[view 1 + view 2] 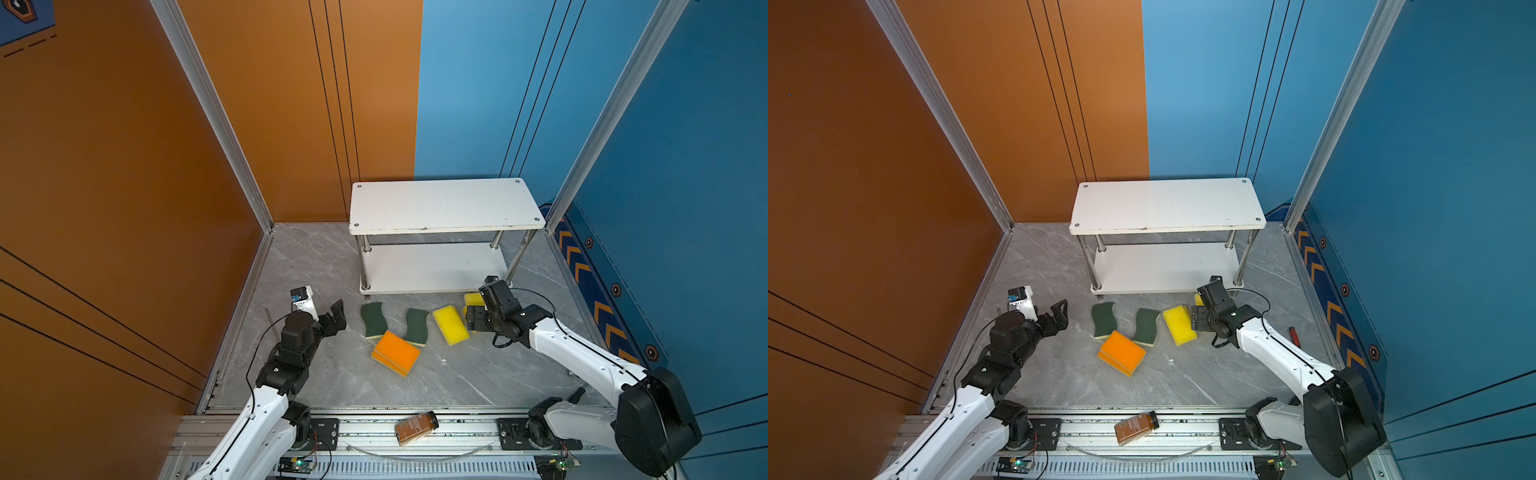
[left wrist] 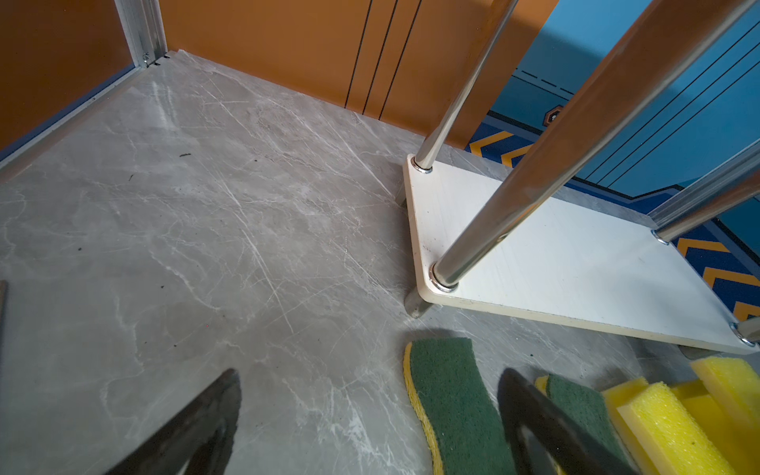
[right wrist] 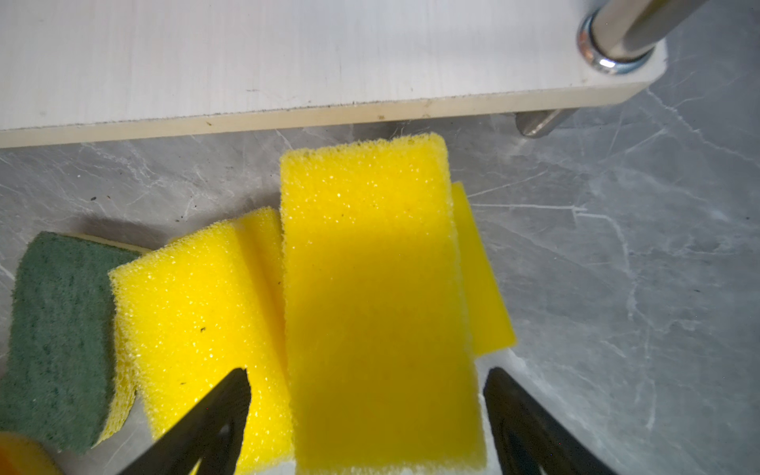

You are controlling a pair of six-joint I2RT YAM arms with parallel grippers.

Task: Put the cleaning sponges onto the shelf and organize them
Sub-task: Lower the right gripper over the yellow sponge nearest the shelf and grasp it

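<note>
The white two-tier shelf point(image 1: 444, 205) stands at the back with both boards bare. In front of it lie two wavy green-topped sponges point(image 1: 372, 319) point(image 1: 417, 326), an orange one point(image 1: 395, 353) stacked on another, and a yellow one point(image 1: 450, 325). My right gripper point(image 3: 366, 395) is open and straddles the top yellow sponge point(image 3: 370, 288) of a small stack beside the lower board point(image 3: 288, 61); a gap shows at each finger. My left gripper point(image 2: 370, 411) is open and empty, hovering left of a green sponge point(image 2: 452, 403).
A brown bottle point(image 1: 416, 427) with a black cap lies on the front rail. A red-handled tool point(image 1: 1295, 336) lies on the floor behind the right arm. Walls close in on the left, back and right.
</note>
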